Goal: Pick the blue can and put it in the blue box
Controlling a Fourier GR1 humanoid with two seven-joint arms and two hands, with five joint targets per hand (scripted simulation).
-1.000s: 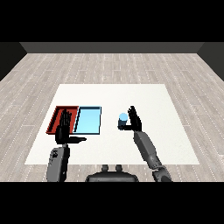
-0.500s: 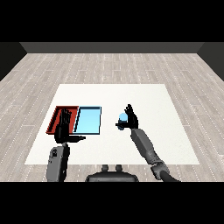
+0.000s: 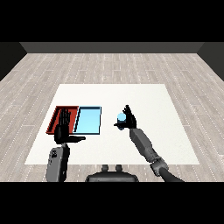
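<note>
- Two hands are out over the white table (image 3: 144, 94), and only my right hand (image 3: 128, 121) has any business with the blue can (image 3: 121, 117).
- The can sits against the thumb side of that hand, to my left of the palm. My fingers are not yet curled round it but stand straight up behind it, so I count it as not yet held.
- Little of the can shows beyond its pale blue top, so I cannot tell whether its long axis is upright or tipped.
- The light blue tray (image 3: 88, 120) lies to the left of the can, apart from it, with bare table between. It is the nearer of the two trays; the red tray (image 3: 58, 114) touches its far side.
- So, as I judge it, the coming move is to close my fingers round the can and lift it, then a carry leftward until it is over the blue floor, then a release.
- My left hand (image 3: 64, 130) hovers with fingers straight and thumb out over the red tray's near end, holding nothing. It is closer to the trays but plays no part.
</note>
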